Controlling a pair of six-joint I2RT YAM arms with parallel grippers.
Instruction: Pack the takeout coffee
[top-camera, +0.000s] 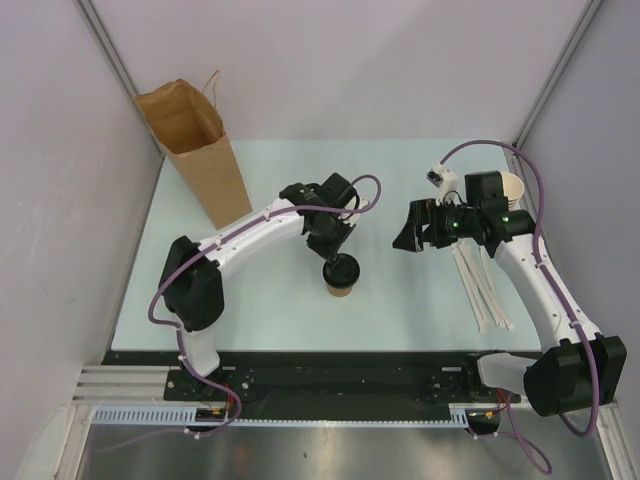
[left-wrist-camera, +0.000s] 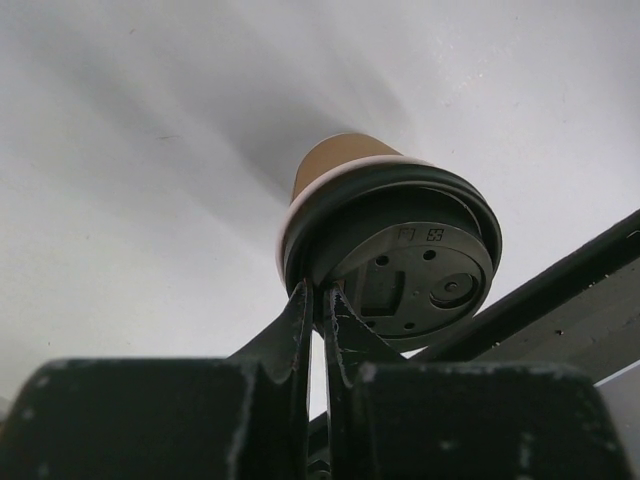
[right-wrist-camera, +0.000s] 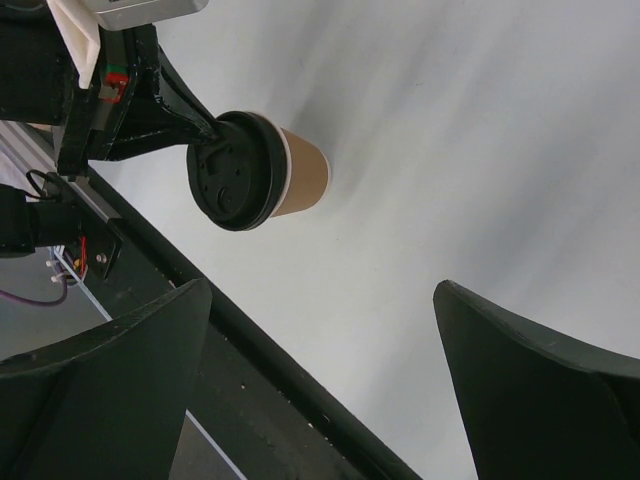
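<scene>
Now the coffee cup (left-wrist-camera: 340, 165) touches the tips of our left claw (left-wrist-camera: 320, 295), nearly closed and empty; right claw (right-wrist-camera: 320, 295) gapes empty, cup well ahead. Probably light, crushable paper: we'd squeeze gently below the lid (left-wrist-camera: 410, 270).

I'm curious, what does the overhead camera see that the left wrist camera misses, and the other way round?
Only overhead: the brown paper bag, a lidless paper cup, white sticks, and the right claw, wide open. Only the left wrist: moulded marks on the lid and the thin slit between the fingers of the left claw. Both: the takeout coffee with the left claw's tips at its lid's rim.
</scene>
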